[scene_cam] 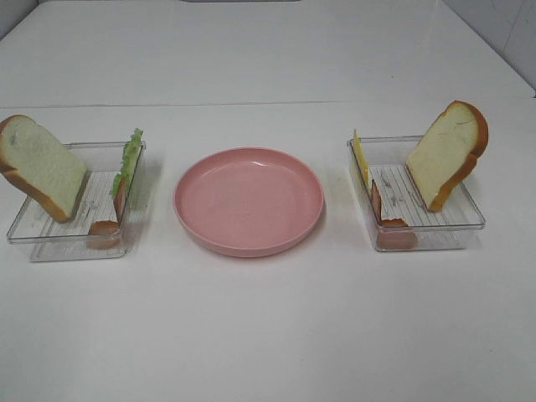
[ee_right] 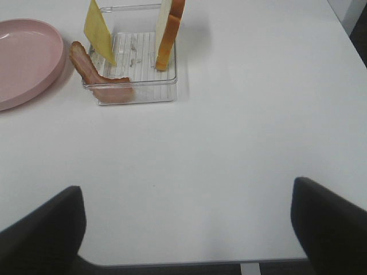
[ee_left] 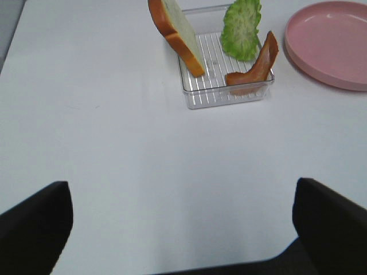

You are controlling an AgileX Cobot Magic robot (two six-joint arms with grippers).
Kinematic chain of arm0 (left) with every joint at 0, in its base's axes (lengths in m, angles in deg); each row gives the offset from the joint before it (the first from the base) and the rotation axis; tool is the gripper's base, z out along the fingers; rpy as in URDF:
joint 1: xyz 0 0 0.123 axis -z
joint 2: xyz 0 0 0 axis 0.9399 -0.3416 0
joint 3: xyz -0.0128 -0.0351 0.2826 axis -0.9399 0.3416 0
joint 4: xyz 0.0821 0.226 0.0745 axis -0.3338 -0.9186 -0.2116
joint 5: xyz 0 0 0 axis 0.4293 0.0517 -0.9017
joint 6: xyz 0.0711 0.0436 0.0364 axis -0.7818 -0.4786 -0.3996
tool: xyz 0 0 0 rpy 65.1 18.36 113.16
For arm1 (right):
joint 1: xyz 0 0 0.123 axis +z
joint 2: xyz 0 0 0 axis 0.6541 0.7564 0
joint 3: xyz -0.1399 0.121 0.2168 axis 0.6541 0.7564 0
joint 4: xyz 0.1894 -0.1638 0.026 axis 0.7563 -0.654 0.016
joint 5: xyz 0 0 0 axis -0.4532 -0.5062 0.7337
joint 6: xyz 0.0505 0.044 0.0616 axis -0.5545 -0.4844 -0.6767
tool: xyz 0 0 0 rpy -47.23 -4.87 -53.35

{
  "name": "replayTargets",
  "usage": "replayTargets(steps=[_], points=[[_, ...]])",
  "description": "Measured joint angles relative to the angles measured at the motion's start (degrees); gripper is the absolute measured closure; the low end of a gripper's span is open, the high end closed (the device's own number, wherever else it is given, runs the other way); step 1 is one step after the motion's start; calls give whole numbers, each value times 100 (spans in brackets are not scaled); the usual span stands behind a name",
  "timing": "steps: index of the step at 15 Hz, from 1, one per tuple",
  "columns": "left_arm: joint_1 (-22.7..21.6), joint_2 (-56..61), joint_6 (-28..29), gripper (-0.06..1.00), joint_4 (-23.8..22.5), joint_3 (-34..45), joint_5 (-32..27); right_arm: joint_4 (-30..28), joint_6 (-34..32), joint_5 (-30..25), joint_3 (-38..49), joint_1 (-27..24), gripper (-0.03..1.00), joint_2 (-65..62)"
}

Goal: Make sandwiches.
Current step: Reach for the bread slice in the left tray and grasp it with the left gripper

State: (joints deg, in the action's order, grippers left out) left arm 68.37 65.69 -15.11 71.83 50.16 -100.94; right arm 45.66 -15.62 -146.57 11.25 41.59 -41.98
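My tools [ee_left: 183, 229] [ee_right: 186, 229] gape empty; the white counter [scene_cam: 268, 343] holds two bread slices [scene_cam: 42, 167] [scene_cam: 448, 151], two bacon strips [scene_cam: 105, 229] [scene_cam: 395, 236], one lettuce leaf [scene_cam: 130, 159], one cheese slice [scene_cam: 360, 156].

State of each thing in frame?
pink plate: empty
left bread slice: leaning, left tray
lettuce: upright, left tray
left bacon strip: propped, left tray
right bread slice: leaning, right tray
cheese slice: upright, right tray
right bacon strip: propped, right tray
left gripper: open
right gripper: open

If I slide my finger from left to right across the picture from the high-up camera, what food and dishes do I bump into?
left bread slice → lettuce → pink plate → cheese slice → right bread slice
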Motion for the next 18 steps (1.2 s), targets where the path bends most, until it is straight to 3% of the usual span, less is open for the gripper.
replayTargets(steps=[4,7,10,11,18], points=[[0,-2080,149,-2,40,-1146,-74,0,0,0,0,0,3,0],[0,-3495,493,-2,-201,-1896,-86,0,0,0,0,0,3,0],[0,-5042,733,-2,-390,-2727,-458,0,0,0,0,0,3,0],[0,-6039,733,-2,-407,-3335,-647,0,0,0,0,0,3,0],[0,-7958,539,-2,-407,-5346,-688,0,0,0,0,0,3,0]])
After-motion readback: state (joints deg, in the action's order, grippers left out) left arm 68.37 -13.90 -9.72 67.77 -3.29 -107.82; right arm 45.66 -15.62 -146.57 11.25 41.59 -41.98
